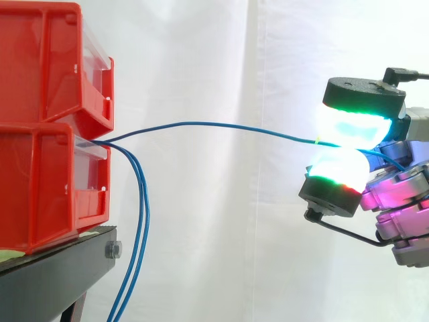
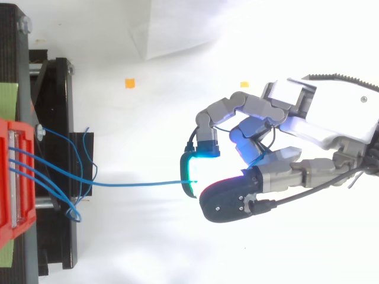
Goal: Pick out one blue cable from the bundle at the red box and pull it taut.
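White curtain (image 1: 221,67) backs two stacked red bins (image 1: 40,134) on a black stand (image 1: 53,268). Well apart from the bins, the hand (image 2: 331,130) pinches one blue cable (image 1: 201,124) between glowing pads (image 1: 348,124). The cable runs nearly level from the lower bin's front to the pinch, slightly arched, so pulling straight away from the bins should tauten it. Other blue cables (image 1: 144,215) hang beside the bins. No writing is legible.

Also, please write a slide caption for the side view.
Hand pinching one blue cable that runs, slightly bowed, from stacked red bins.
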